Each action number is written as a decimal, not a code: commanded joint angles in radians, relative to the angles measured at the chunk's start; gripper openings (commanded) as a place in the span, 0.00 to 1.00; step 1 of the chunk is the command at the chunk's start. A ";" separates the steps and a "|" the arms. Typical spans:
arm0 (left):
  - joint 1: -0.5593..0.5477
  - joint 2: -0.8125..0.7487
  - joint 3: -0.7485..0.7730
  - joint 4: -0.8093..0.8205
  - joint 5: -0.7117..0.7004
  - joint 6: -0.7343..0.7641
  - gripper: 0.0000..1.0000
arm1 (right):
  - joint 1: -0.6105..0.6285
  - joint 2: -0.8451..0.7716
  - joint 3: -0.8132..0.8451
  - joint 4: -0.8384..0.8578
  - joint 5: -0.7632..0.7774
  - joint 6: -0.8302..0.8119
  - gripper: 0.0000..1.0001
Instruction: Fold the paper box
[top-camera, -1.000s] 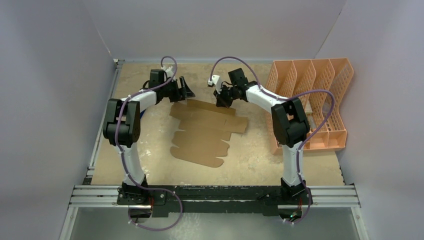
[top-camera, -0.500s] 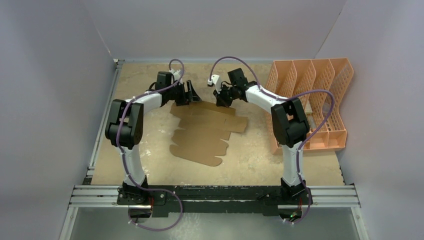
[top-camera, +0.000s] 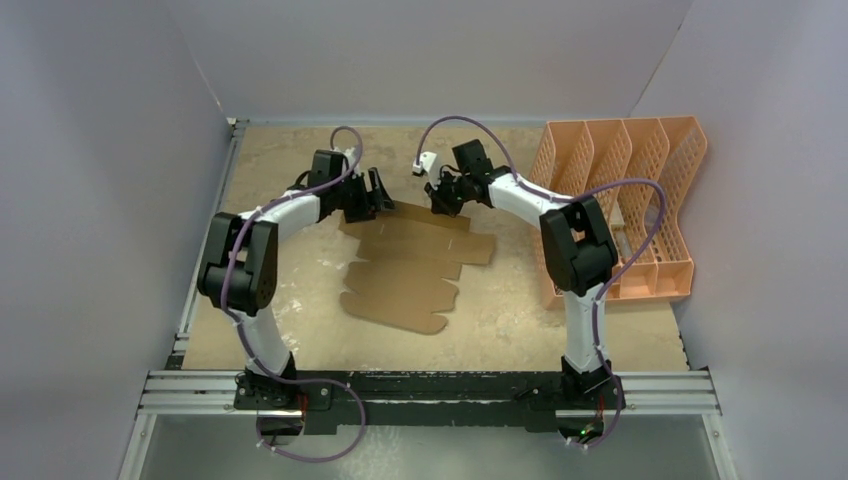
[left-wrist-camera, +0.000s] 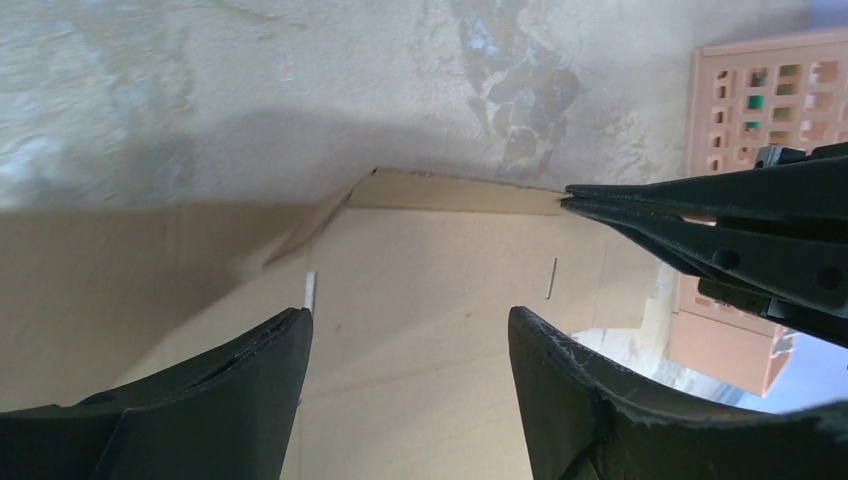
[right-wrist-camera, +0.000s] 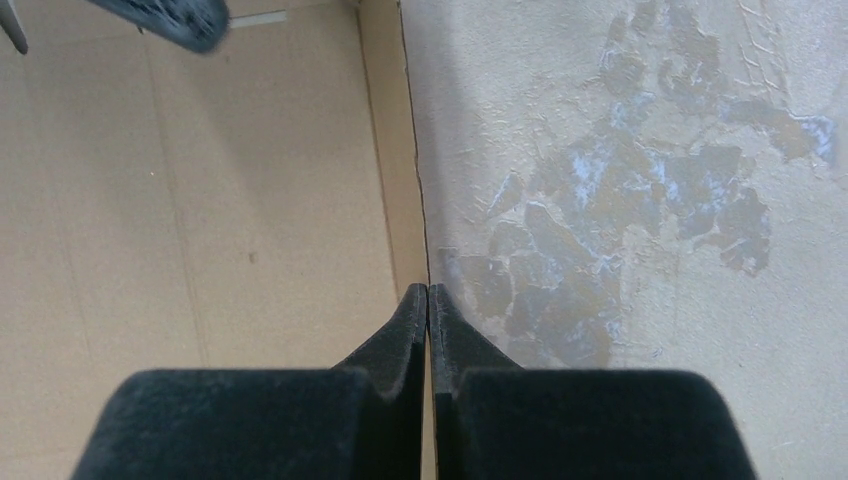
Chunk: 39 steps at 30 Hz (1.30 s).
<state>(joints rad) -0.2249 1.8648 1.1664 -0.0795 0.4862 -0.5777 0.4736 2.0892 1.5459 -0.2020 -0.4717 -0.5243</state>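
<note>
The paper box (top-camera: 415, 265) is a flat brown die-cut cardboard sheet with rounded tabs, lying mid-table. My right gripper (top-camera: 440, 203) is at its far edge, shut on the raised back flap; in the right wrist view the fingers (right-wrist-camera: 428, 288) close on the sheet's edge (right-wrist-camera: 200, 200). My left gripper (top-camera: 378, 195) is open over the far left corner. In the left wrist view its jaws (left-wrist-camera: 408, 315) stand wide apart above the cardboard (left-wrist-camera: 430, 270), whose back flap is lifted, and the right gripper (left-wrist-camera: 700, 215) pinches that flap's end.
A peach-orange perforated file organizer (top-camera: 620, 200) stands at the right of the table, and its corner shows in the left wrist view (left-wrist-camera: 740, 110). Pale grey walls close in the left, back and right. The table surface (right-wrist-camera: 620, 200) is worn and patchy.
My left gripper has moved a little toward me, still over the sheet's far left corner. My right gripper has not moved, still at the back flap.
</note>
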 joint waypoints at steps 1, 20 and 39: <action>-0.003 -0.130 0.021 -0.146 -0.163 0.062 0.72 | 0.011 -0.069 -0.018 0.023 0.032 -0.028 0.00; -0.002 -0.252 -0.212 -0.184 -0.309 0.001 0.69 | 0.046 -0.073 -0.023 0.007 0.064 -0.072 0.00; -0.015 -0.215 -0.215 -0.137 -0.290 0.018 0.33 | 0.060 -0.073 -0.023 0.010 0.071 -0.062 0.00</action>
<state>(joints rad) -0.2260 1.6978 0.9516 -0.2558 0.1860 -0.5632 0.5201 2.0632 1.5234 -0.1959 -0.4072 -0.5800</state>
